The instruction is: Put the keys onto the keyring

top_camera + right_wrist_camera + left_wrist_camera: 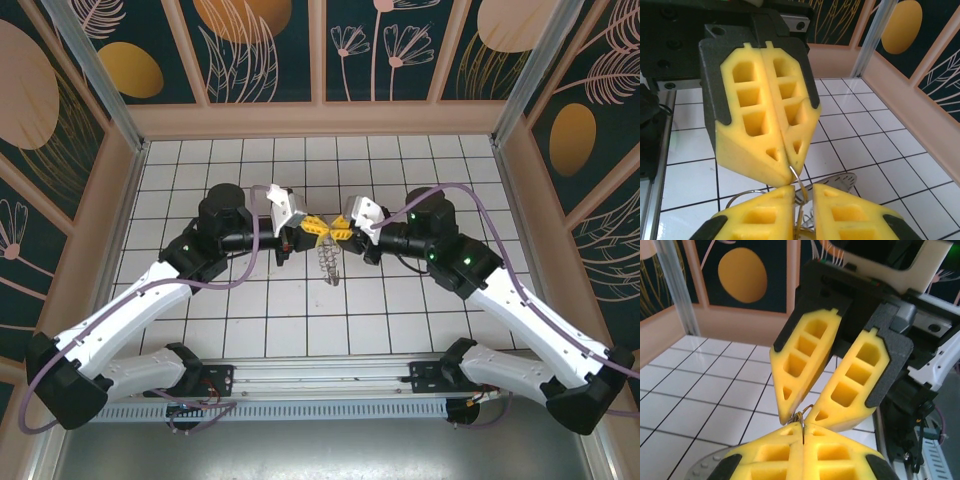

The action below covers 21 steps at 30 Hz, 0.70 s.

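Observation:
Above the middle of the white tiled table (400, 320) the two grippers meet tip to tip. My left gripper (313, 227) (803, 427) is shut on a thin metal wire, the keyring (804, 416), pinched edge-on between its yellow fingers. My right gripper (340, 228) (803, 192) has its jaws slightly apart, and the keyring wire (801, 175) runs down through the gap. In the left wrist view its two fingertips (788, 415) stand either side of the wire. The silvery keys (330, 262) hang below the grippers; one flat key (842, 181) shows past my right fingers.
A larger wire loop (737, 196) hangs left of my right fingers. Patterned walls with a pale ledge (320, 120) close in the table at the back and both sides. Purple cables (470, 195) arch over both arms. Open tiles lie in front of and behind the grippers.

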Each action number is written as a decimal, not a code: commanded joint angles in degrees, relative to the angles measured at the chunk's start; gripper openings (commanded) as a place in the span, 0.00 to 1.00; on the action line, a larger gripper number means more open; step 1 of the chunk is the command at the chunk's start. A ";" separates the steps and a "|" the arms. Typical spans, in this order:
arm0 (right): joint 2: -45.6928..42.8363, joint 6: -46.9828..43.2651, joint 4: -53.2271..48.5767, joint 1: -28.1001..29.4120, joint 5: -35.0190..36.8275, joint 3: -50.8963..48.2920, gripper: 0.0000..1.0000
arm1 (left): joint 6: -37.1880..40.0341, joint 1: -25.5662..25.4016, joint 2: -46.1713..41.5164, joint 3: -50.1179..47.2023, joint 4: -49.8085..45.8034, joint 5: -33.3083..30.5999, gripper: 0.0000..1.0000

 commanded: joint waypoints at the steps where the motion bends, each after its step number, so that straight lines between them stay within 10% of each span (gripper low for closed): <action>1: -1.11 2.14 2.06 -0.79 -0.51 -1.66 0.14 | -3.08 -0.25 -2.80 -1.07 10.46 6.19 0.00; 15: -3.55 4.04 6.65 -1.56 -4.70 -3.55 0.02 | -11.27 -0.26 -2.72 -6.31 25.63 10.27 0.00; 21: -3.82 2.88 6.90 -1.79 -3.10 -3.32 0.00 | -4.84 -0.28 -1.98 -2.39 12.81 7.86 0.00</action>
